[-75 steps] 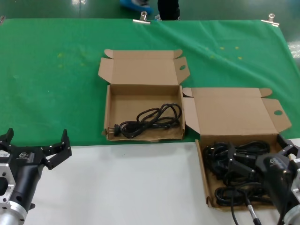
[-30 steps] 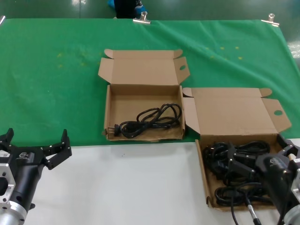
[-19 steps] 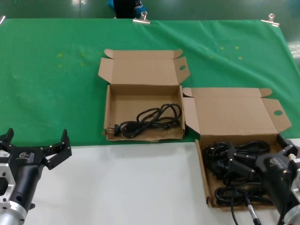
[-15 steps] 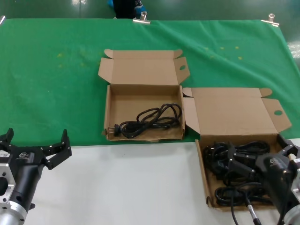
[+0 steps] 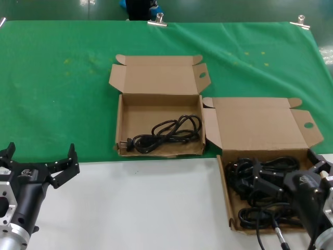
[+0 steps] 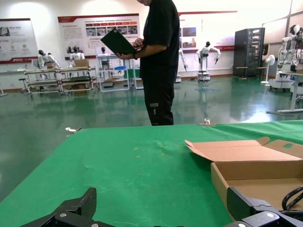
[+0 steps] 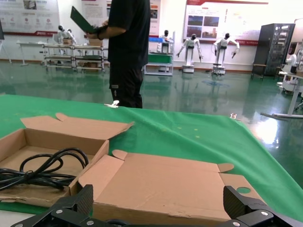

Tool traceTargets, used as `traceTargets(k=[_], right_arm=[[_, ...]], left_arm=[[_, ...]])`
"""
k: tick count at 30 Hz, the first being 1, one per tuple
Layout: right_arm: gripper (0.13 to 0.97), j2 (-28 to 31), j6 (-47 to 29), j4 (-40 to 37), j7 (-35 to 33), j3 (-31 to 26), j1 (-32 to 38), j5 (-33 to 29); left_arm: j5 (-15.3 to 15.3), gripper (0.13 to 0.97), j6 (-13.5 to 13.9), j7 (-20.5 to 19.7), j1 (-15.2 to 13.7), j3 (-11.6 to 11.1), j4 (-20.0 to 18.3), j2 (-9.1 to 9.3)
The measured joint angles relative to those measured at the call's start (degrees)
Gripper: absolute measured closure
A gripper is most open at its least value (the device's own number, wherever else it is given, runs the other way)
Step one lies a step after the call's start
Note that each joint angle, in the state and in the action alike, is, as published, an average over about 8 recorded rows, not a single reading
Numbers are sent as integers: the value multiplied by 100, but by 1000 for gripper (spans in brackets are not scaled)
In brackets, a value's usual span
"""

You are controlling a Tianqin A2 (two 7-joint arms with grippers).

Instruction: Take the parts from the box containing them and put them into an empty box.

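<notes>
The box containing the parts (image 5: 225,194) sits at the near right, its lid (image 5: 260,124) with two wide wings folded back. Several tangled black power cords (image 5: 243,182) fill it. My right gripper (image 5: 289,169) is open, right over these cords, holding nothing. The other box (image 5: 119,125) stands in the middle and holds one coiled cord (image 5: 166,133). My left gripper (image 5: 39,156) is open and empty at the near left, over the edge of the green cloth. The right wrist view shows the winged lid (image 7: 165,182) just past the right gripper (image 7: 158,208), and the middle box's cord (image 7: 42,170).
A green cloth (image 5: 62,94) covers the far part of the table, held by binder clips (image 5: 156,21); the near part is white (image 5: 145,208). A person in black (image 6: 158,61) stands beyond the far edge. The left wrist view shows the middle box (image 6: 255,163) beside the left gripper (image 6: 163,213).
Both arms, both boxes and the cords have stayed where they were. Only the person beyond the far edge has shifted to the left.
</notes>
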Motion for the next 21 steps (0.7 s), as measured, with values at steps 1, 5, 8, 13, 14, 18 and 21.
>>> traceTargets(k=[1,5,8,13,14,18,21], right_arm=[[129,0,0,0,0,0,0,0],[129,0,0,0,0,0,0,0],[129,0,0,0,0,0,0,0],[129,0,0,0,0,0,0,0],[129,0,0,0,0,0,0,0],[129,0,0,0,0,0,0,0],[129,0,0,0,0,0,0,0]], left_arm=[[0,132,0,0,0,0,0,0],[0,132,0,0,0,0,0,0],[0,132,0,0,0,0,0,0],[0,132,0,0,0,0,0,0],[0,132,0,0,0,0,0,0],[0,132,0,0,0,0,0,0],[0,132,0,0,0,0,0,0]])
